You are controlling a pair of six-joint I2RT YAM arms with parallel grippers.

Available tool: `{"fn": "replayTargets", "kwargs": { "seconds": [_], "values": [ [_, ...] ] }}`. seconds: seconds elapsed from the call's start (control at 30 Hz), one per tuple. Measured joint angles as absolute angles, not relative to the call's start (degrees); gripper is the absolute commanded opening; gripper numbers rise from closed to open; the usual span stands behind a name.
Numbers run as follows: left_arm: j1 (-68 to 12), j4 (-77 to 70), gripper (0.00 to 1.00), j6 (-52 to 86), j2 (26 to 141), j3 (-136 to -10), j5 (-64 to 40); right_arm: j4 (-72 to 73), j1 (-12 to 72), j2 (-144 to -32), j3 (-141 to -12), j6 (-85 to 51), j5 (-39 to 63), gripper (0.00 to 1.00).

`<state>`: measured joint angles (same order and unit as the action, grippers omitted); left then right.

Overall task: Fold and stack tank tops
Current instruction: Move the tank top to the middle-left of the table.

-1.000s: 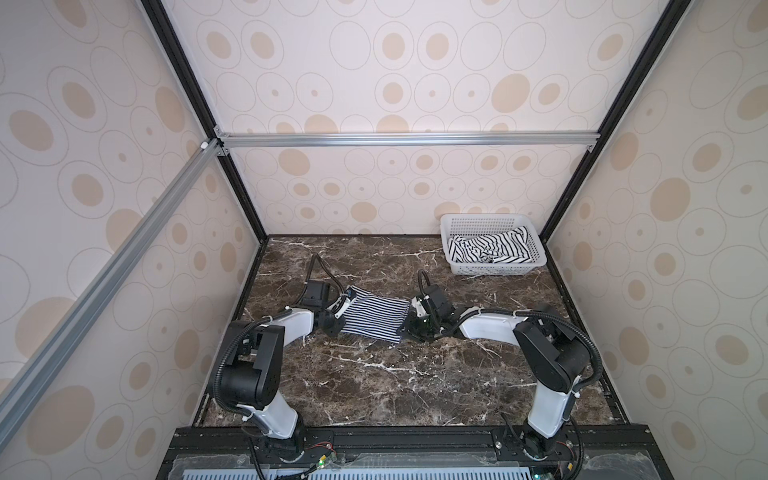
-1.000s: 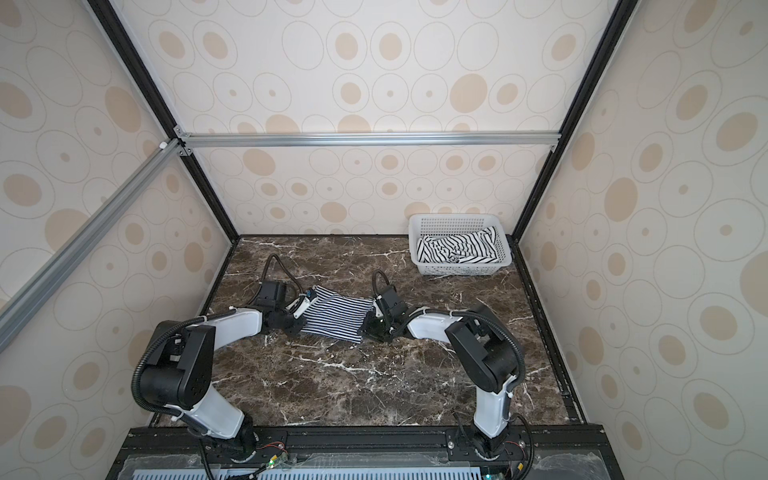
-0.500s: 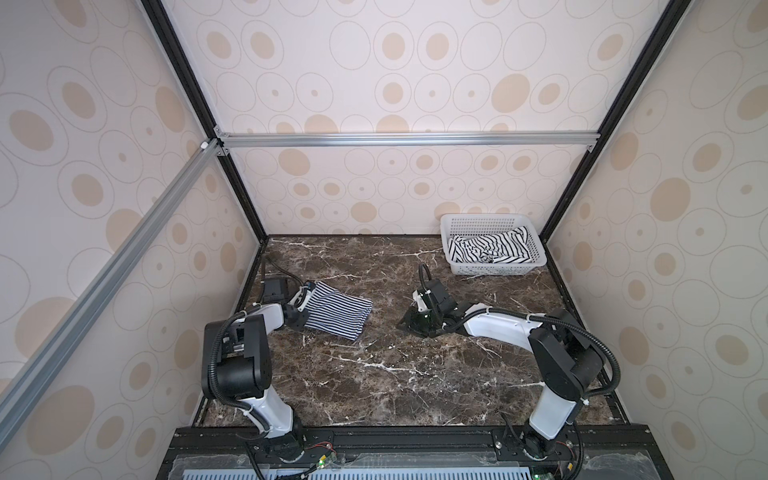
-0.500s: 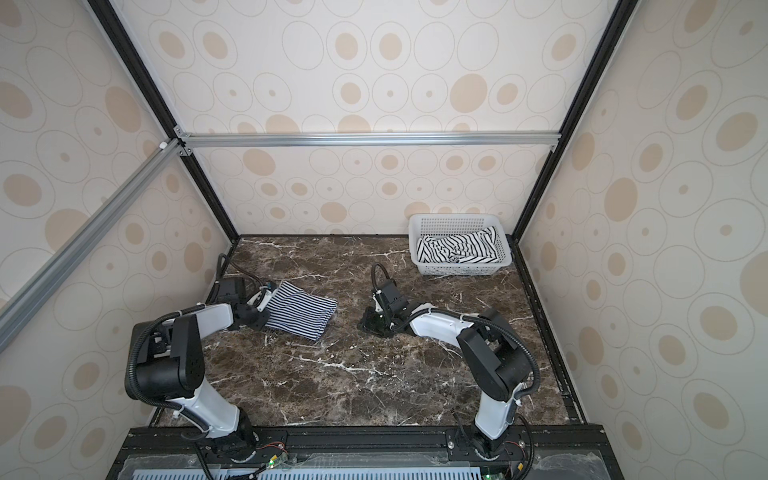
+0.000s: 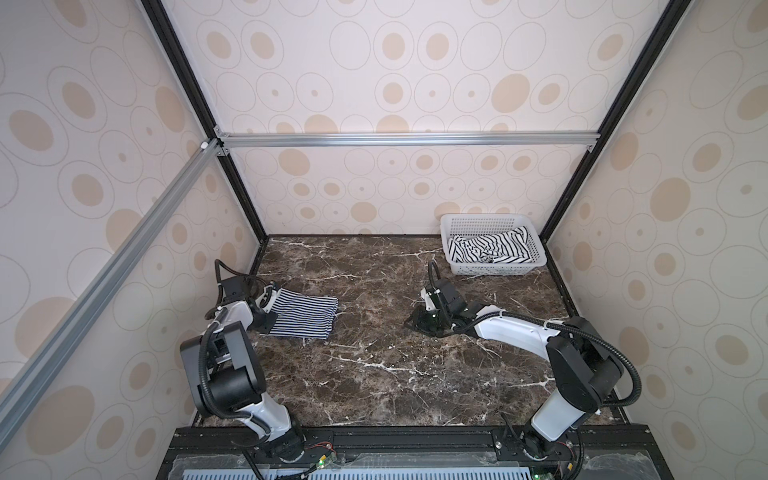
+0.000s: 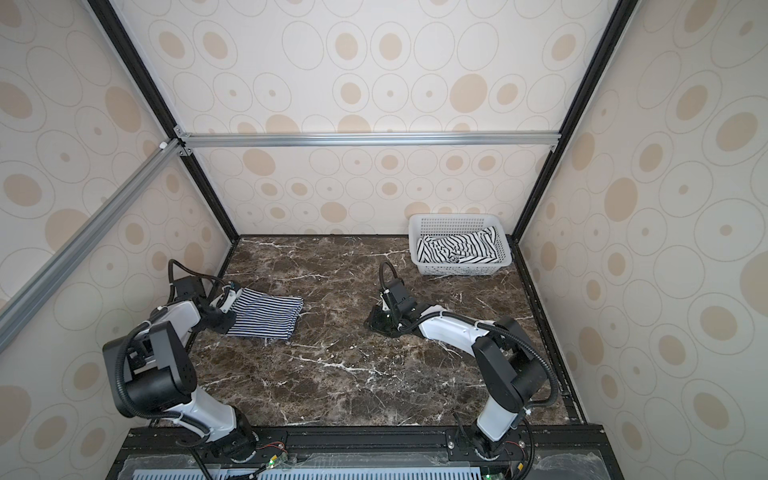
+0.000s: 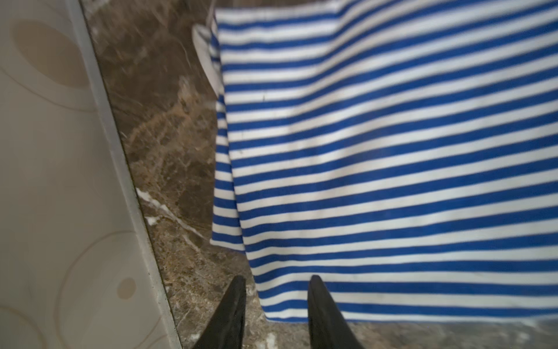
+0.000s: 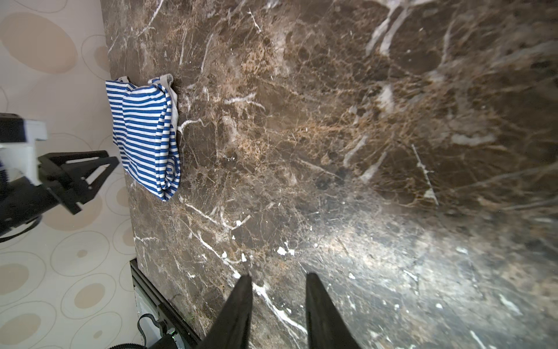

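A folded tank top (image 5: 305, 316) (image 6: 266, 313) with narrow blue-and-white stripes lies flat on the marble near the left wall. My left gripper (image 5: 272, 322) (image 6: 230, 322) (image 7: 276, 282) stands at the top's left edge. Its jaws are open, with a corner of the cloth (image 7: 392, 151) lying loose between the fingertips. My right gripper (image 5: 411, 326) (image 6: 372, 324) (image 8: 277, 279) is open low over bare marble at the table's middle, holding nothing; its wrist view shows the folded top (image 8: 148, 136) far off. A second tank top (image 5: 492, 249) (image 6: 457, 249), with wide stripes, lies crumpled in the basket.
The white perforated basket (image 5: 486, 218) (image 6: 453, 220) stands in the back right corner. The left wall (image 7: 60, 181) runs close beside the left gripper. Dark marble table (image 5: 374, 374) stretches between the arms, with a black rail along its front edge.
The folded top slid from the table's middle to the left wall with my left gripper, whose jaws then spread. My right gripper let go of it and stayed near the middle.
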<state>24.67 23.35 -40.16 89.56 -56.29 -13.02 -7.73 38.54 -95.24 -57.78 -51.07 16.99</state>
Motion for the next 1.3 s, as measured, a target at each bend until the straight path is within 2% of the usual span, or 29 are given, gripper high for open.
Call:
{"fn": "replayTargets", "kwargs": {
  "seconds": [0.1,0.23,0.4,0.57,0.7,0.97,1.3],
  "values": [
    [21.30,24.16,0.37,-38.52,85.12,-58.22,-15.35,-7.75,38.54,-95.11,-57.34,-51.05,16.84,0.33],
    [11.46,23.88,0.37,-35.73,83.22,-58.35,-17.32,-7.81,38.54,-95.11,-57.25,-50.87,16.82,0.33],
    [0.05,22.61,0.36,-32.27,88.31,-57.54,-18.15,-9.28,38.52,-94.52,-57.25,-50.13,16.16,0.33],
    [-5.91,20.40,0.35,-29.74,96.12,-57.52,-17.52,-10.20,38.46,-92.42,-57.21,-49.98,15.31,0.33],
    [-6.92,19.51,0.33,-27.92,102.30,-58.37,-15.68,-10.52,38.37,-91.37,-56.66,-49.98,14.83,0.33],
    [-6.22,15.35,0.32,-27.11,102.89,-58.65,-9.52,-12.29,37.60,-90.24,-55.68,-49.93,14.11,0.33],
    [1.41,15.14,0.32,-29.50,100.86,-56.49,-6.13,-11.62,37.47,-90.45,-55.70,-50.04,14.72,0.33]
  ]
}}
